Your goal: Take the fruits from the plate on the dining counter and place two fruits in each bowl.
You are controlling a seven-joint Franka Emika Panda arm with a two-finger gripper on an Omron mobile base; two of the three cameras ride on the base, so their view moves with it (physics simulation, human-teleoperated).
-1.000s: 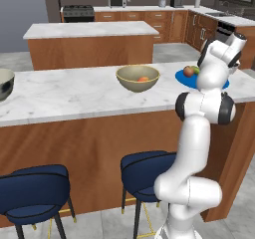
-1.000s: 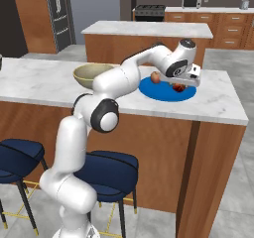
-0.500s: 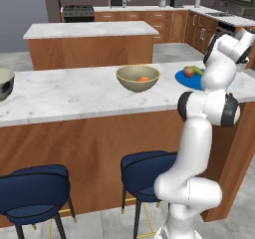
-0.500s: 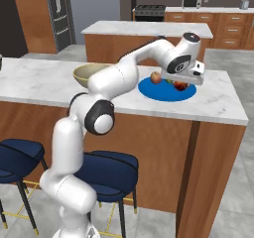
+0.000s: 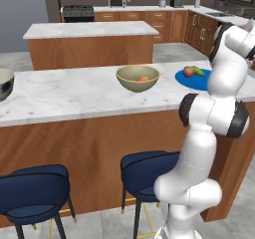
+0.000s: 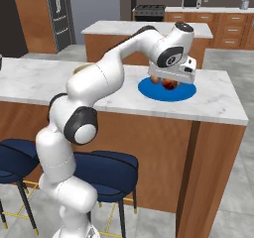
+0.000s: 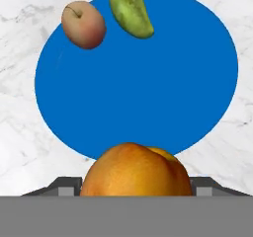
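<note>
While the white arm reaches over the far right end of the long marble bench (image 6: 208, 100), its hand (image 6: 171, 81) hangs above the blue plate (image 7: 197, 83) with an orange-red round fruit (image 7: 134, 169) clamped between the two dark finger tips, the fruit sitting close against the camera in the hand view and lifted off the plate. On the plate, toward its far edge in that view, a reddish-brown apple-like fruit (image 7: 83, 24) with a short stem lies just beside a green oblong fruit (image 7: 130, 11); the two are near each other but not touching, and both are well apart from the held fruit. From the left base view, the same apple-like fruit and green fruit lie on the plate at the right of the bench, and the beige bowl (image 5: 138, 78) with the yellowish rim stands to the plate's left with one small orange fruit (image 5: 143, 79) inside it. At the left edge of that view, part of the pale grey bowl (image 5: 5, 83) with dark markings stands on the bench, well apart from the beige bowl. No writing, label or brand can be read on any of these things.
</note>
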